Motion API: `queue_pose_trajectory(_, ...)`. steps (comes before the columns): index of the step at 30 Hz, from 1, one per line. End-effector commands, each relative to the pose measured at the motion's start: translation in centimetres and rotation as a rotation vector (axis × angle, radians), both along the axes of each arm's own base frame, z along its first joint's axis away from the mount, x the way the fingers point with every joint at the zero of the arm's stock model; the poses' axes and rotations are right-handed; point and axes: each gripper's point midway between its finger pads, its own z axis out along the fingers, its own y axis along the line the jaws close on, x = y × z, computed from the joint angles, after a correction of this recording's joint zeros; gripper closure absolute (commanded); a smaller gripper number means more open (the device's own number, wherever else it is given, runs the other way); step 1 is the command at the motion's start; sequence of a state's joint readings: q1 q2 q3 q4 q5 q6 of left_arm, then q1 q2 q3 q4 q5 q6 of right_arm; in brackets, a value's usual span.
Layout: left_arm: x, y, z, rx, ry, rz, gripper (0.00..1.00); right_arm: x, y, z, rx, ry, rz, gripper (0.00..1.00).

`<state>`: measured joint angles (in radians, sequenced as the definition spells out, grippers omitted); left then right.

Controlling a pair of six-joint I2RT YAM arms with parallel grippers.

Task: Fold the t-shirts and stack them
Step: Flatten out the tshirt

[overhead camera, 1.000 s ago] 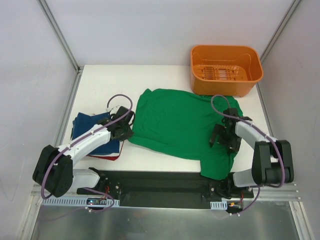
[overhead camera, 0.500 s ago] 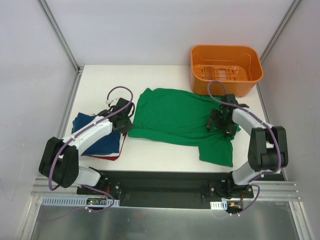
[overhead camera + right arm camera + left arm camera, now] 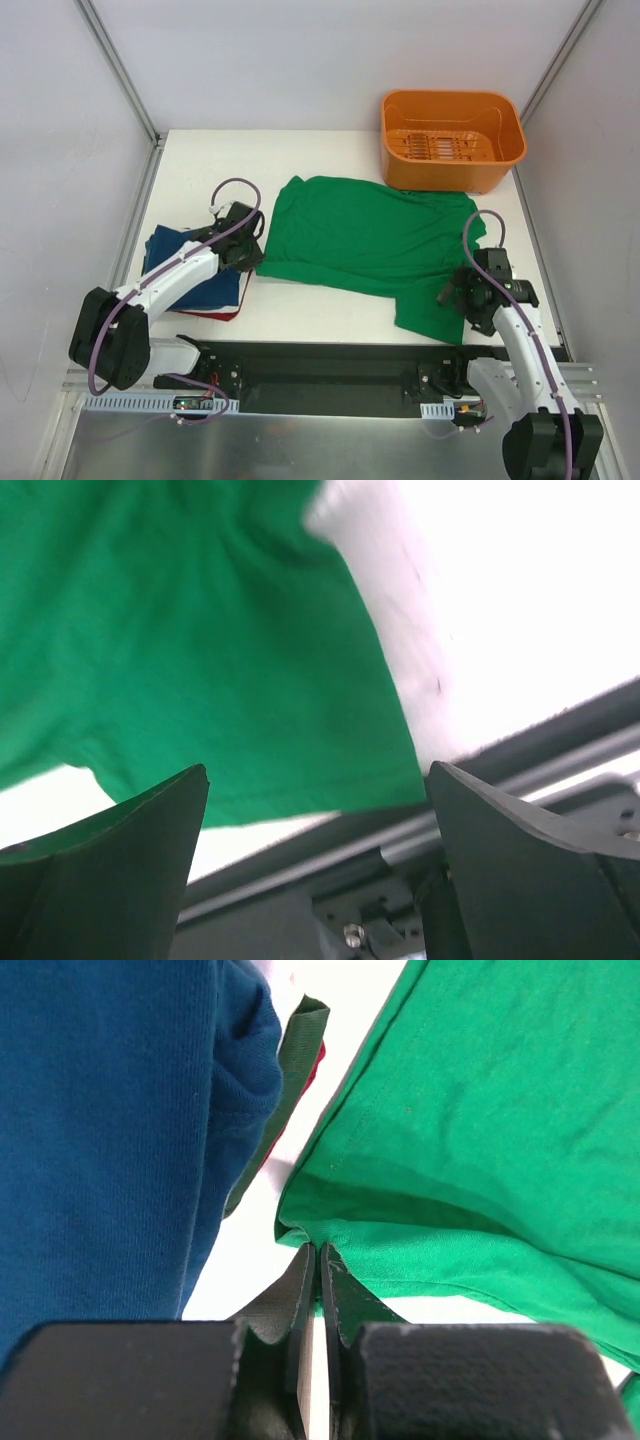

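The bright green t-shirt (image 3: 365, 240) lies spread across the middle of the table, with one flap reaching toward the near edge at the right. My left gripper (image 3: 256, 260) is shut on its near left corner (image 3: 300, 1232), where the cloth bunches at the fingertips (image 3: 330, 1260). Left of it the navy blue t-shirt (image 3: 185, 265) tops a folded pile, with a red edge (image 3: 215, 314) and a dark edge (image 3: 295, 1070) showing under it. My right gripper (image 3: 455, 298) hovers open over the green flap's near right corner (image 3: 250, 680), holding nothing.
An orange plastic basket (image 3: 452, 140) stands at the far right corner. Just below the right gripper runs the black mounting rail (image 3: 330, 365) at the table's near edge. White enclosure walls close in both sides.
My right arm has drawn back from the shirt's right side to the near right corner, still open. The green shirt's near flap has shifted away from the rail. The left gripper nudged slightly farther.
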<state>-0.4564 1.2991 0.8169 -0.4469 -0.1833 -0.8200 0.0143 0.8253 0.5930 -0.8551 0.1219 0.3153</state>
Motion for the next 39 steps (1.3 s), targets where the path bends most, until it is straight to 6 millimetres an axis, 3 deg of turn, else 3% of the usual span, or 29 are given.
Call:
queue_pose_trajectory(1, -0.1, -0.3, 0.8, -0.034, -0.026, -0.022, 1.0, -3.1, 1.7, -0.9, 0.103, 0.111, -0.043, 0.01)
queue_pose_trajectory(3, -0.2, -0.2, 0.7, -0.032, -0.026, -0.018, 1.0, -3.3, 2.8, -1.2, 0.161, 0.149, -0.027, 0.02)
queue_pose_trajectory(8, -0.3, -0.6, 0.7, -0.053, -0.021, -0.019, 1.0, -3.7, 4.1, -2.3, 0.234, 0.201, -0.003, 0.18)
queue_pose_trajectory(10, -0.2, -0.7, 0.8, -0.055, -0.022, -0.02, 1.0, -3.8, 4.0, -2.6, 0.23, 0.224, 0.001, 0.23)
queue_pose_trajectory(18, -0.2, -0.5, 1.3, -0.053, -0.046, -0.032, 1.0, -3.9, 4.2, -4.3, 0.239, 0.269, -0.002, 0.31)
queue_pose_trajectory(24, -0.2, -0.8, 1.2, -0.055, -0.036, -0.046, 1.0, -3.2, 2.4, -4.5, 0.138, 0.281, -0.022, 0.41)
queue_pose_trajectory(27, 0.1, -0.6, 1.4, -0.039, -0.046, -0.055, 1.0, -2.5, 1.5, -4.7, 0.085, 0.272, -0.01, 0.55)
queue_pose_trajectory(30, 0.5, -0.4, 1.7, -0.015, -0.061, -0.066, 1.0, -1.9, 0.7, -4.8, 0.035, 0.297, 0.009, 0.62)
queue_pose_trajectory(35, 0.6, -0.4, 1.8, -0.01, -0.066, -0.079, 1.0, 0.3, 1.8, -5.8, 0.097, 0.261, 0.063, 0.73)
queue_pose_trajectory(38, 0.6, -0.3, 2.1, -0.009, -0.078, -0.077, 1.0, 1.8, 1.5, -5.4, 0.077, 0.223, 0.099, 0.87)
queue_pose_trajectory(39, 0.6, -0.3, 2.1, -0.009, -0.079, -0.078, 1.0, 2.5, 1.7, -5.0, 0.079, 0.194, 0.114, 0.99)
